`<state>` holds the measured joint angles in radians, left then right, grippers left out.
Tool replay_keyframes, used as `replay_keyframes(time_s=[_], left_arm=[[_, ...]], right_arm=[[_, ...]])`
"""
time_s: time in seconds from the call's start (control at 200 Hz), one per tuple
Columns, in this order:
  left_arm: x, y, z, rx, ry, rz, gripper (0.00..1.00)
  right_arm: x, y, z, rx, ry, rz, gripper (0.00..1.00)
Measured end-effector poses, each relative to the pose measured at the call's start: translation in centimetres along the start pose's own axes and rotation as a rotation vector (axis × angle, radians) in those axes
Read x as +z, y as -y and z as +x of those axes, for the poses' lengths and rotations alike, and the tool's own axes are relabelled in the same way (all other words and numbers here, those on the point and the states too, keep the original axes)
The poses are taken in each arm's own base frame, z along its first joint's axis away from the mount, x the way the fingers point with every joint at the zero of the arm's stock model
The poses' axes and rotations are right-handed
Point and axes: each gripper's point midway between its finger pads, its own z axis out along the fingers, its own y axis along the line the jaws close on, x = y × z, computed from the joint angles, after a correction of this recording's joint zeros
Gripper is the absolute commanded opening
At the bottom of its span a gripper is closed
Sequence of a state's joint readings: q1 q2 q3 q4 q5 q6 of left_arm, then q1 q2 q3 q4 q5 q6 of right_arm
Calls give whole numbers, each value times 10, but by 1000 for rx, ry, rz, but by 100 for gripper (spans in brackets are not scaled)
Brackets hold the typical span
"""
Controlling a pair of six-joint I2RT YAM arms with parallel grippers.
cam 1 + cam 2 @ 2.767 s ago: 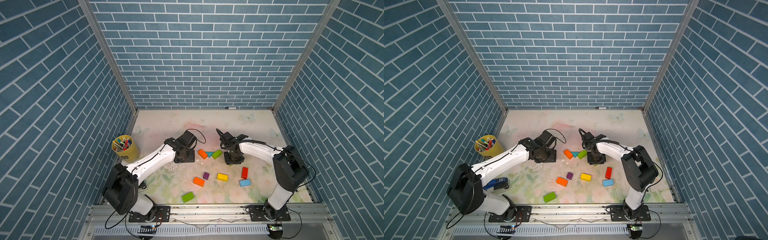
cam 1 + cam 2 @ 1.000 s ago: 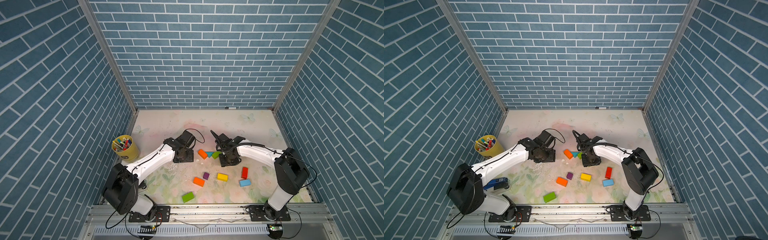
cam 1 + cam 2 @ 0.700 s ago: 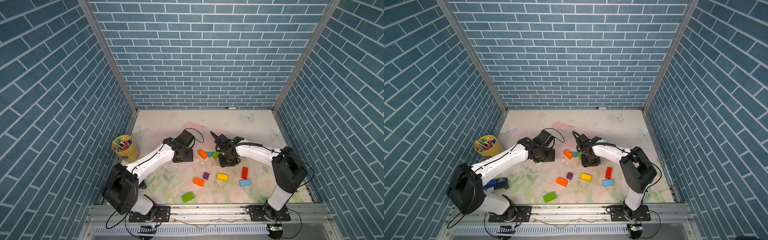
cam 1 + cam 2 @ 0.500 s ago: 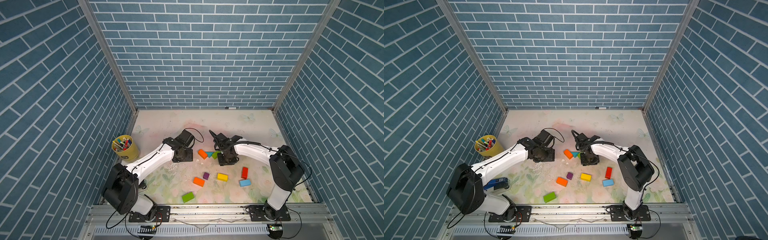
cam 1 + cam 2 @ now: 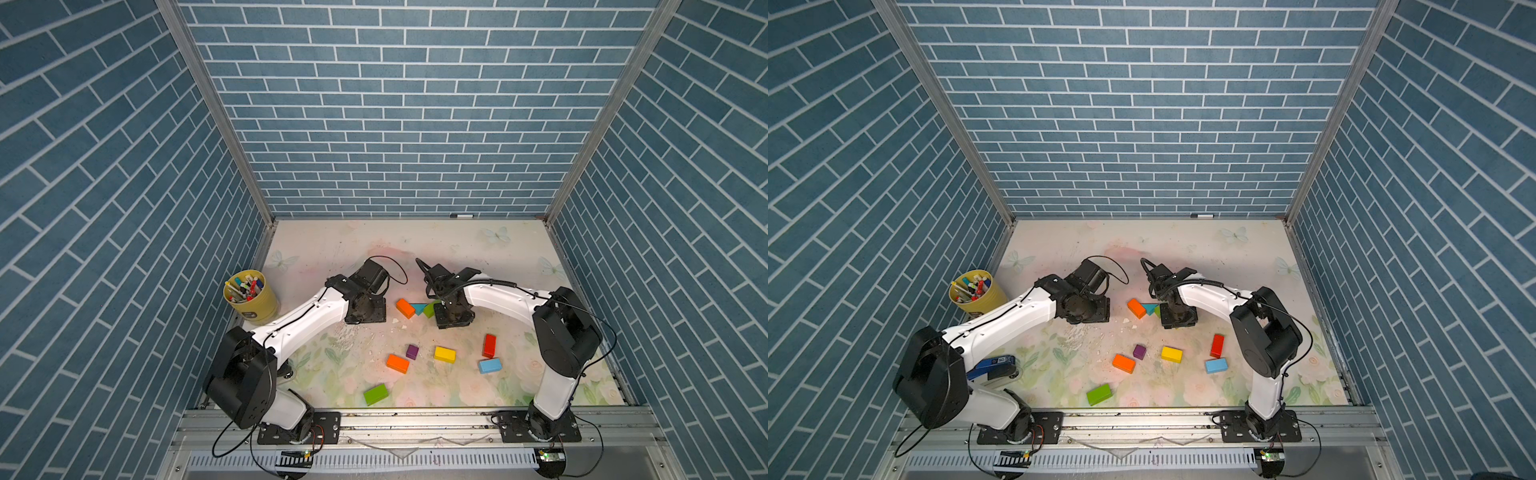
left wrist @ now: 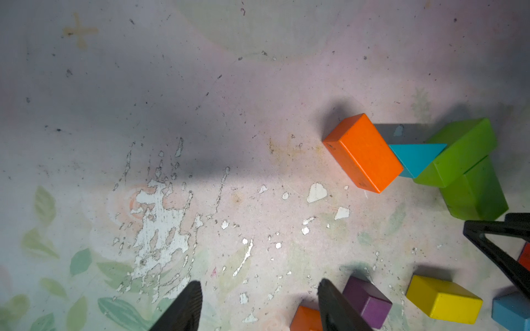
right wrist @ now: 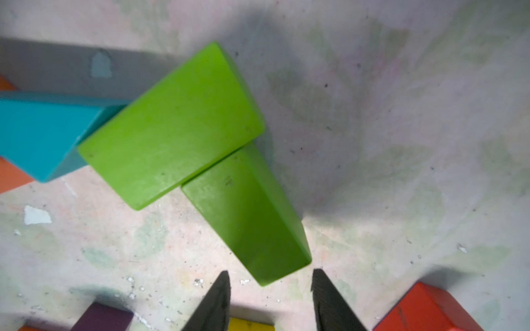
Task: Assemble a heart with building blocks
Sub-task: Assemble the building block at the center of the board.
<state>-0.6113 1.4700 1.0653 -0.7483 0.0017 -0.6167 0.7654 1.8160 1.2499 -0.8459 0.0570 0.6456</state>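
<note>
An orange brick (image 6: 362, 152), a teal triangle (image 6: 417, 160) and a slanted green brick (image 7: 172, 126) lie touching in a row at mid-table. A second green brick (image 7: 246, 212) butts against the slanted one. My right gripper (image 7: 271, 283) is open, its tips just short of that brick's near end. My left gripper (image 6: 258, 292) is open over bare mat, left of the orange brick (image 5: 405, 308). Loose nearer the front lie a purple cube (image 5: 412, 351), orange (image 5: 397, 363), yellow (image 5: 444, 354), red (image 5: 489, 345), light-blue (image 5: 489, 365) and green (image 5: 375, 394) bricks.
A yellow cup of marker pens (image 5: 249, 297) stands at the left wall. A blue-and-white gadget (image 5: 992, 365) lies under my left arm. Blue tiled walls close three sides, and a metal rail (image 5: 415, 419) runs along the front.
My right gripper has shifted slightly left over the green bricks, now partly hiding them in the top views. The left arm has not moved.
</note>
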Motion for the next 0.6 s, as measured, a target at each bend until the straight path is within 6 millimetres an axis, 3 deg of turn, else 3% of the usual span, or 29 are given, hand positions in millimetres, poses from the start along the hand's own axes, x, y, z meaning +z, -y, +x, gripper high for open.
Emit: replay_keyframes(time_s=[0.595], left_arm=[[2,1,0,3,-6,3,68]], right_arm=[[3,10,-7,29,3,22,52]])
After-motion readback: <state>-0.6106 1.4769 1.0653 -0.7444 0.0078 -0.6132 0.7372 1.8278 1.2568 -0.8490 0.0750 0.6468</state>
